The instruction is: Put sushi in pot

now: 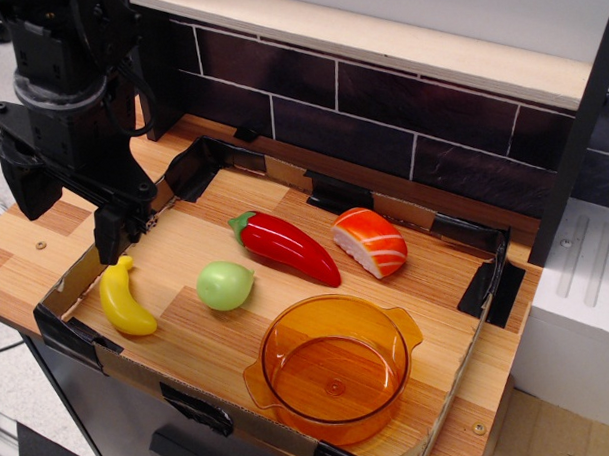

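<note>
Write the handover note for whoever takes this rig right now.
Pincer: open, holding nothing, hanging at the tray's left end above the banana.
Sushi: lying on the tray floor toward the back right, beside the red pepper, untouched.
Pot: upright at the front right, nothing in it.
Done: nothing yet.
Left: reach across to the sushi, grip it, lift it, drop it in the pot.

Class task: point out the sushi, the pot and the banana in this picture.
sushi (370,242), the only camera view, on its striped orange top.
pot (388,387), same view, on its front wall.
banana (125,299), same view, on its yellow middle.
</note>
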You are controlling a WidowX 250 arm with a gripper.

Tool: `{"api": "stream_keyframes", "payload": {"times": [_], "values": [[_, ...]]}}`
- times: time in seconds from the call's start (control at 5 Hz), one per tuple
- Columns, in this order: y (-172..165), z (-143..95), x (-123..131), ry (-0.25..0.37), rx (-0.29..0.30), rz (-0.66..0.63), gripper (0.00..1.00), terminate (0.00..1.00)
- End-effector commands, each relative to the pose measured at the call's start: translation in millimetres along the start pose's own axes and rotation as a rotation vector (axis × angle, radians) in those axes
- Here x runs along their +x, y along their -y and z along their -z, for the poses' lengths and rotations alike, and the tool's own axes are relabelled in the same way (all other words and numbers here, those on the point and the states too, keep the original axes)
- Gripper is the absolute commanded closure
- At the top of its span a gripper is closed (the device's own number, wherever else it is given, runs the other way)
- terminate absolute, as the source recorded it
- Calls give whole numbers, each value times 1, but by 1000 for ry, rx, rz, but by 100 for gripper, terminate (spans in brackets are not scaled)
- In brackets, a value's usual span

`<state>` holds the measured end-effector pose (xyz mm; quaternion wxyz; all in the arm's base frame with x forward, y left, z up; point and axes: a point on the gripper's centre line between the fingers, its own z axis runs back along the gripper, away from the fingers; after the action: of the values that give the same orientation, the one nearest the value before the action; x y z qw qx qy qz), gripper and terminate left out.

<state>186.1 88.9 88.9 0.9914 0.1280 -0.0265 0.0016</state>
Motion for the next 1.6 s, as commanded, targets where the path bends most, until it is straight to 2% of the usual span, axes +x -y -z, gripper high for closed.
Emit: {"api": "stream_keyframes", "payload": {"times": [0.0, 0.2, 0.4, 0.6, 0.8, 1.0, 1.2, 1.4], "values": [[0, 0, 0, 0, 0, 0, 0, 0], [11, -18, 13, 38, -40, -94, 0, 0], [18, -52, 29, 72, -132, -194, 0, 0], [35, -70, 48, 65, -174, -325, 0, 0], [55, -74, 69, 32, -261, -555, 0, 0], [76, -73, 77, 113, -289, -726, 0, 0], [90, -55, 86, 112, -360, -801, 0, 0], [102, -39, 98, 161, -353, -892, 0, 0]]}}
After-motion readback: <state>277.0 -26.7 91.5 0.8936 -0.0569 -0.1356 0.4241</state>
